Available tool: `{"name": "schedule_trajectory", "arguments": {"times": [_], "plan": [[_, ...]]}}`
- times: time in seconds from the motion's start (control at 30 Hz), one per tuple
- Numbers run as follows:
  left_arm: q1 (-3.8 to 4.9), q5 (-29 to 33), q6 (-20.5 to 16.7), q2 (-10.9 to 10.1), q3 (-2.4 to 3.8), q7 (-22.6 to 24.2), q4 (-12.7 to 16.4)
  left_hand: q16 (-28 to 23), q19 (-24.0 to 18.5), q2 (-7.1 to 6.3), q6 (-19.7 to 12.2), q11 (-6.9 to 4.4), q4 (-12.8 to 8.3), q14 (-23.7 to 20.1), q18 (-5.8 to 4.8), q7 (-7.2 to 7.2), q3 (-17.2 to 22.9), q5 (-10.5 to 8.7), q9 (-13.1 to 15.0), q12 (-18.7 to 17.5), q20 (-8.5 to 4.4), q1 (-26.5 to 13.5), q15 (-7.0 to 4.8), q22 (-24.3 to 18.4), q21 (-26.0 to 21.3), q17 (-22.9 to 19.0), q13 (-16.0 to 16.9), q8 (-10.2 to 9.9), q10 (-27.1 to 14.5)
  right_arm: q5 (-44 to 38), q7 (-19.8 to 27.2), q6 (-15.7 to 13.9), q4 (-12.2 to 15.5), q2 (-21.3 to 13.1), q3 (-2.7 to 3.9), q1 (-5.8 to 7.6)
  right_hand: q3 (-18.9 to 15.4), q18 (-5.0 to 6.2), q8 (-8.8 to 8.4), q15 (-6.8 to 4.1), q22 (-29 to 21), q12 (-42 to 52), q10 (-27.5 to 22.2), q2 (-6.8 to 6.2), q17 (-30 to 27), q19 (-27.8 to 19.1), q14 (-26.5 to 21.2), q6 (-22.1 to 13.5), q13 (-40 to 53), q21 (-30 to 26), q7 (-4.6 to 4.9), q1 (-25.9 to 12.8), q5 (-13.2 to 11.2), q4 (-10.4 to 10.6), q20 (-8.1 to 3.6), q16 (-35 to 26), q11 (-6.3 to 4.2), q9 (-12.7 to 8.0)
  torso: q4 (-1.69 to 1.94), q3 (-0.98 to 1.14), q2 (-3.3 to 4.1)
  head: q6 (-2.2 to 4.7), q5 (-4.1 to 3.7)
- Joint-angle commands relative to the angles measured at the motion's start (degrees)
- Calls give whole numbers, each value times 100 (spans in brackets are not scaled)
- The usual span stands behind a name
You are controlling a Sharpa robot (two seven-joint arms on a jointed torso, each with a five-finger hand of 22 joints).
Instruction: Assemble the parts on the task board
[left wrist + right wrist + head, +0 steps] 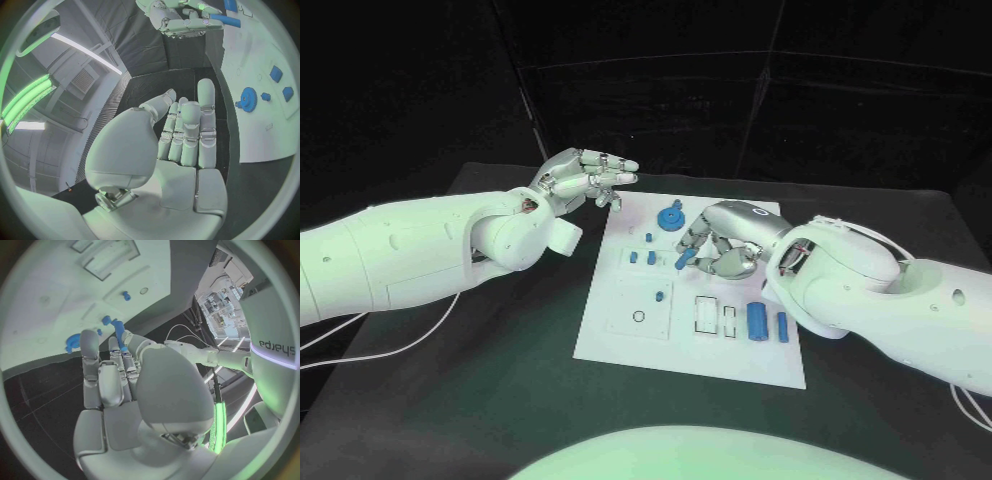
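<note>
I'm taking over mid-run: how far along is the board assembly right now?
Done, as it looks: a blue toothed gear sits at the far end of the white task board, with small blue pieces standing near it. In hand: the right hand holds a blue cylindrical peg over the board. Left: two blue bars lie loose beside empty rectangular slots. The left hand holds nothing.

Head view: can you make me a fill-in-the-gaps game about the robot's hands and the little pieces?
1. The right hand holds a peg in its fingers, and the peg's colour is ___.
2. The left hand holds ___.
3. The blue gear lies on the ___ task board.

Missing words: blue; nothing; white.
</note>
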Motion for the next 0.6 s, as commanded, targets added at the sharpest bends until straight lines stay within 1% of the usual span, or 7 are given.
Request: {"name": "schedule_trajectory", "arguments": {"times": [0.03, 0.13, 0.2, 0.3, 0.4, 0.47, 0.6], "plan": [[11, -8, 12, 19, 4, 76, -15, 23, 19, 69, -7, 11, 2, -1, 82, -3, -20, 30, 1, 34, -19, 1, -21, -11, -24, -10, 7, 36, -33, 190, 570, -146, -19, 159, -2, -38, 38, 15, -20, -13, -8, -26, -19, -4, -3, -34, 146, -10, -8, 6, 9, -66, 44, 1, -5, 32, 38, -7, 0, -8, 5, 2, 15], [12, -8, 15, 33, 4, 74, -20, 23, 19, 69, -7, 11, 2, -1, 82, -3, -20, 30, 1, 34, -19, 1, -21, -11, -24, -10, 7, 36, -33, 186, 718, -56, -83, 304, -8, -90, 40, 13, -20, -12, -1, -31, -19, -7, 0, -32, 147, -11, -8, 10, 9, -73, 54, -6, -4, 34, 39, -6, -3, -15, 4, 0, 55], [12, -7, 17, 44, 4, 74, -25, 23, 19, 69, -7, 11, 2, -1, 82, -3, -20, 30, 1, 34, -19, 1, -21, -11, -24, -10, 7, 36, -33, 179, 786, 16, -125, 375, -17, -129, 40, 15, -18, -9, -10, -39, -18, -11, 2, -38, 147, -13, -7, 7, 12, -92, 70, -12, -2, 36, 42, -6, -25, -12, -7, -11, 78], [13, -7, 15, 62, 4, 67, -32, 23, 19, 69, -7, 11, 2, -1, 82, -3, -20, 30, 1, 34, -19, 1, -21, -11, -24, -10, 7, 36, -33, 121, 865, 164, -188, 499, -52, -218, 24, 14, -19, -3, -10, -59, -18, -23, 1, -44, 146, -22, -5, 8, 17, -160, 107, -9, 5, 38, 48, -6, -30, -7, -6, -19, 78], [13, -7, -22, 74, 5, 40, -40, 25, 19, 68, -7, 11, 1, 0, 81, -4, -23, 29, 1, 38, -19, 0, -21, -11, -25, -9, 8, 38, -33, 9, 887, 291, -260, 622, -89, -298, 20, 16, -19, -1, -21, -66, -20, -24, -4, -50, 144, -26, -5, 3, 17, -176, 117, -10, 7, 37, 49, -6, -20, 0, 1, -27, 76], [14, -7, -29, 78, 5, 29, -45, 26, 20, 69, -6, 12, 4, 1, 81, -3, -26, 28, 1, 41, -19, -4, -20, -12, -26, -8, 9, 39, -34, -66, 883, 348, -293, 671, -99, -329, 19, 17, -20, -1, -27, -69, -21, -24, -7, -53, 144, -28, -5, 0, 18, -184, 121, -11, 8, 36, 50, -6, -20, 3, 3, -33, 82], [15, -7, -35, 84, 5, 13, -53, 26, 22, 69, -6, 12, 8, 0, 80, -3, -32, 27, 1, 46, -18, -12, -20, -13, -27, -13, 9, 41, -34, -237, 840, 468, -373, 770, -116, -389, 13, 20, -21, 1, -44, -78, -24, -30, -19, -62, 141, -35, -6, -8, 19, -203, 124, -14, 10, 31, 52, -6, -1, 6, 10, -49, 97]]}}
